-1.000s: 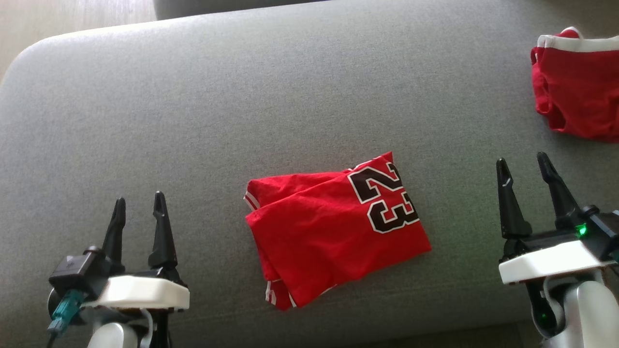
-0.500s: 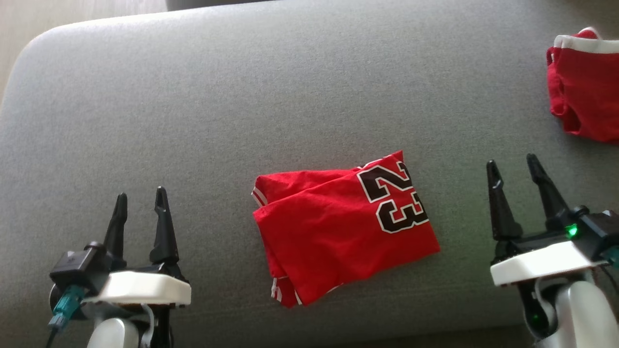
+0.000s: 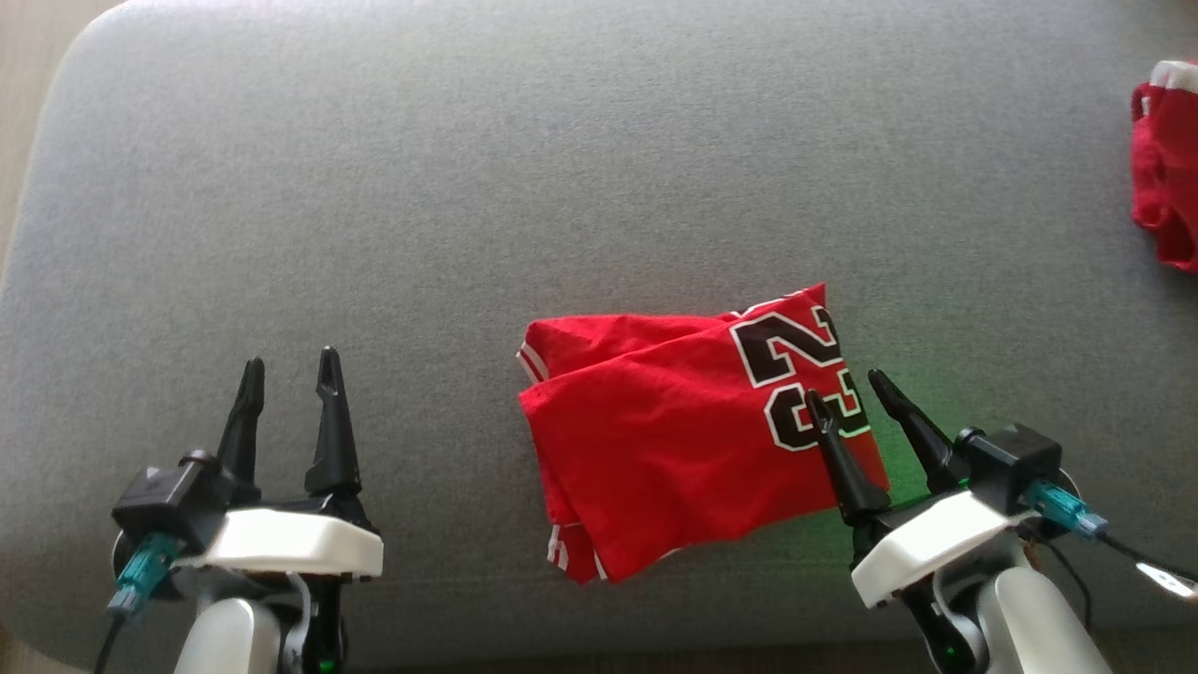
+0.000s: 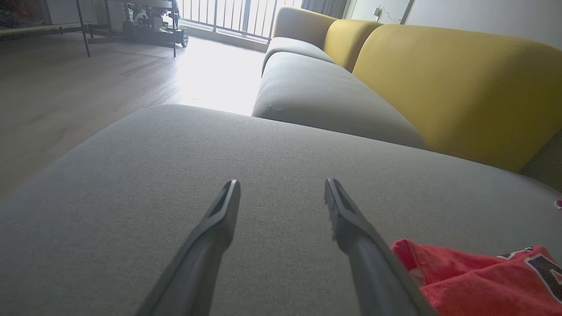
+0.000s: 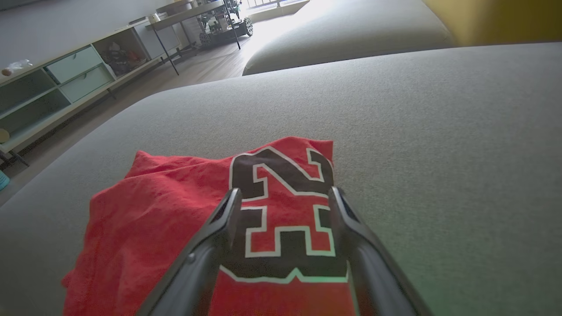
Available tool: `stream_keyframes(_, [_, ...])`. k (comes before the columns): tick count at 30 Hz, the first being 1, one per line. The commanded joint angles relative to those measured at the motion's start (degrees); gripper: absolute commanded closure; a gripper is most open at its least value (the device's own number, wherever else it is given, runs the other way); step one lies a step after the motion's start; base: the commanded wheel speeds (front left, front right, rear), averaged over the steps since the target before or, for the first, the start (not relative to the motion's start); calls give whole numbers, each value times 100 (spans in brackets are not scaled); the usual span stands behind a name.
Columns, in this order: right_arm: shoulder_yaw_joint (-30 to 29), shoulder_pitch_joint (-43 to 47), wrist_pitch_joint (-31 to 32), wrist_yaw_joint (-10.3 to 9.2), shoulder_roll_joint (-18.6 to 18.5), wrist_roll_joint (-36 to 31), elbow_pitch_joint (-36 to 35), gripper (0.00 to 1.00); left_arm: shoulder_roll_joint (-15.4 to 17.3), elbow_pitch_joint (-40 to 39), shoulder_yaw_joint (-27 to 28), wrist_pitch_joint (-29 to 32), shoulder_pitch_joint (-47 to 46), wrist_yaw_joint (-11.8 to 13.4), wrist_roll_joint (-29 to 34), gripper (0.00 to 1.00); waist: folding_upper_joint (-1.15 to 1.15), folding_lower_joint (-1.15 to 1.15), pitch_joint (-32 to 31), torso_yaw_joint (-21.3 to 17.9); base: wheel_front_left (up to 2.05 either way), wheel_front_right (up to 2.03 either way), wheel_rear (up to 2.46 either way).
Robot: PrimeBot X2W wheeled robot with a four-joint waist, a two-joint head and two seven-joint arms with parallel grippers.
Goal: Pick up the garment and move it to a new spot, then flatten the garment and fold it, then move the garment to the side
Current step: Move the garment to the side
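The folded red garment point(image 3: 693, 449) lay on the grey cushion point(image 3: 468, 187) near its front edge. The right gripper point(image 3: 844, 386), jaws apart and empty, was over its numbered end. The left gripper point(image 3: 290, 358), also spread and empty, stood clear of it.

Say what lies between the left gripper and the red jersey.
Bare grey fabric cushion, nothing else, between left gripper and folded red numbered jersey; the head view shows it.

Soft daylight, backlit from the far windows point(image 4: 228, 17).
Glare burns out the floor point(image 4: 219, 83) in the left wrist view; the grey cushion point(image 3: 468, 187) is evenly lit, with a green tinge beside the right pincer point(image 3: 844, 386). Wrist views bend at the edges, their near fingers point(image 4: 210, 245) dark and blurred.
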Motion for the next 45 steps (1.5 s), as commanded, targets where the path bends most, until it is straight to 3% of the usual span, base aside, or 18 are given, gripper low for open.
stream_keyframes(1, [177, -254, 65, -1, -52, 57, -95, 0, 43, -147, 154, -70, -200, -9, -47, 0, 0, 0, 38, 75, 0, 0, 0])
stream_keyframes(18, [-228, -503, 426, -1, -50, -239, 555, 0, 43, -105, 130, -70, -261, -29, -87, 0, 0, 0, 124, 337, 0, 0, 0])
stream_keyframes(25, [-136, -624, 665, -1, -30, -211, 826, 0, 43, -94, 111, -70, -291, -51, -64, 0, 0, 0, 180, 326, 0, 0, 0])
stream_keyframes(26, [-102, -646, 698, -1, -29, -190, 863, 19, 43, -93, 102, -70, -300, -54, -57, 0, 0, 0, 187, 322, 0, 0, 0])
stream_keyframes(27, [-64, -671, 700, -1, -28, -182, 882, 100, 43, -93, 96, -70, -308, -56, -50, 0, 0, 0, 194, 316, 0, 0, 0])
stream_keyframes(37, [131, -1080, 442, -1, -170, -470, 836, 100, 43, -200, 136, -70, -366, -123, 180, 0, 0, 0, 250, -18, 0, 0, 0])
stream_keyframes(45, [385, -1673, 576, -1, -845, -357, 543, 100, 43, -372, 202, -70, -617, -333, 474, 0, 0, 0, 526, -585, 0, 0, 0])
